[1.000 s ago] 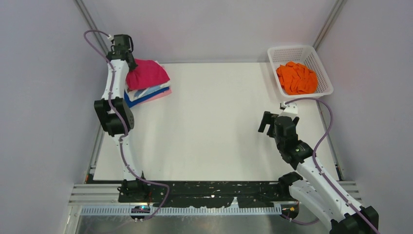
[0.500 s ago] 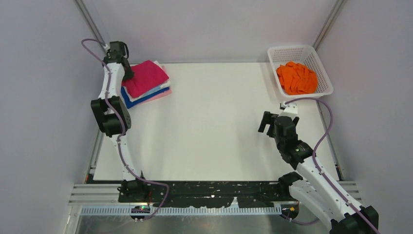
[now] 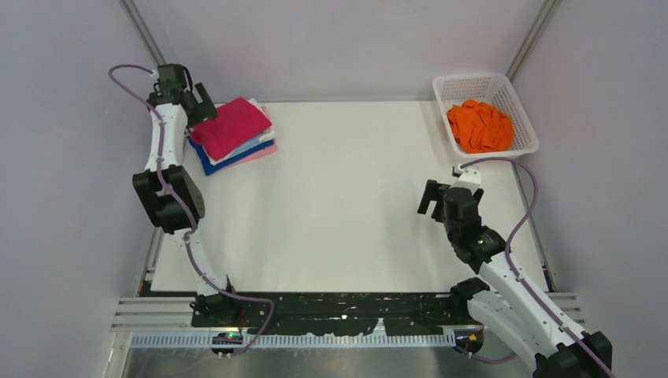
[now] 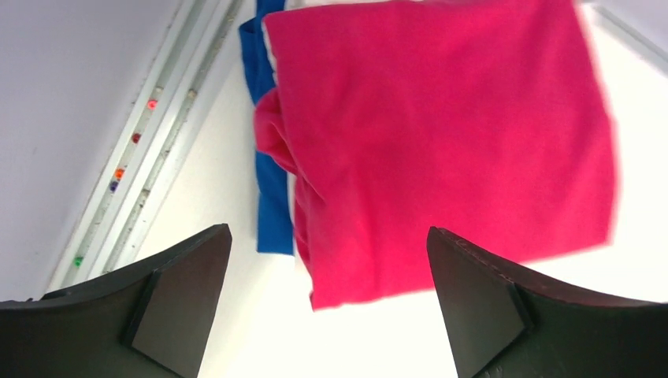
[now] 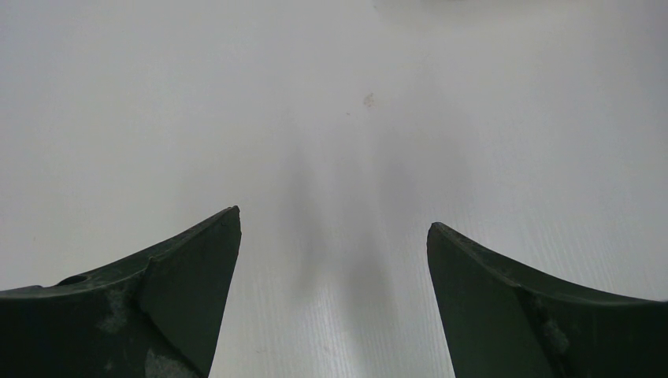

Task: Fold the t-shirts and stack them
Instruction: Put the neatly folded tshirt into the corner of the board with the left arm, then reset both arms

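A folded magenta t-shirt (image 3: pixel 231 126) (image 4: pixel 441 134) lies on top of a stack at the table's far left corner. Under it show a white shirt's edge (image 3: pixel 254 141), a blue one (image 3: pixel 206 161) (image 4: pixel 272 205) and a pale pink one (image 3: pixel 260 153). My left gripper (image 3: pixel 201 104) (image 4: pixel 327 303) hangs open just left of the stack, with nothing between its fingers. An orange t-shirt (image 3: pixel 479 126) lies crumpled in the white basket (image 3: pixel 473 85) at the far right. My right gripper (image 3: pixel 432 198) (image 5: pixel 335 295) stands open over bare table, empty.
The white table (image 3: pixel 346 189) is walled by grey panels at the left, back and right. A metal rail (image 4: pixel 134 165) runs along the left edge beside the stack. The arms' bases sit on the black strip (image 3: pixel 331 309) at the near edge.
My left gripper opened and let go of the magenta shirt, which settled flat on the stack. The left arm then drew back to the left. The right arm has not moved.
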Controlling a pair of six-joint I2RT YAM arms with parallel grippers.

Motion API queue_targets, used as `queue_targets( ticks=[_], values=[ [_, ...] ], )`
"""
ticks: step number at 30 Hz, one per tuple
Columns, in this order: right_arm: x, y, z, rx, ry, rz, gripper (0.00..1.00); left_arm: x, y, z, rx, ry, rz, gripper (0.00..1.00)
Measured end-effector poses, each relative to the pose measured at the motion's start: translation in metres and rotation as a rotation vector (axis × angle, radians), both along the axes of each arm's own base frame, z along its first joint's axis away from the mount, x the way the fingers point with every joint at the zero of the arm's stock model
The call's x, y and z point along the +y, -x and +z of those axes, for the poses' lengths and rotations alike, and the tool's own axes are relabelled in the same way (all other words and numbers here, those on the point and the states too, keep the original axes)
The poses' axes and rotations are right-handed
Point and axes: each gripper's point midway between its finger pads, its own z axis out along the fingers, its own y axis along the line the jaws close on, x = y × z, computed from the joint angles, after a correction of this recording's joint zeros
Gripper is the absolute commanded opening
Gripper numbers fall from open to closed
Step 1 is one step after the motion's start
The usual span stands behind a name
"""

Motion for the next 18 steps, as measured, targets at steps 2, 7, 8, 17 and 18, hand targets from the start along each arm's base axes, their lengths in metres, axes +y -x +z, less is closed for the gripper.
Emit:
queue_targets(
  ticks=[2, 7, 8, 17, 18],
  values=[
    [0.0, 0.0, 0.0, 0.001, 0.0, 0.0, 0.96, -0.013, 0.005, 0.021, -0.055, 0.022, -0.022, 1.0],
    [0.0, 0.0, 0.0, 0.001, -0.004, -0.002, 0.96, -0.057, 0.013, 0.073, -0.198, 0.055, -0.098, 1.0],
    [0.0, 0.0, 0.0, 0.001, -0.004, -0.002, 0.96, -0.07, 0.016, 0.08, -0.223, 0.06, -0.122, 1.0],
    [0.003, 0.001, 0.002, -0.005, -0.02, 0.012, 0.95, -0.204, 0.102, 0.054, -0.292, 0.144, -0.386, 0.99],
    [0.005, 0.001, 0.003, -0.01, -0.027, 0.017, 0.95, -0.213, 0.118, 0.047, -0.297, 0.159, -0.403, 1.0]
  ],
)
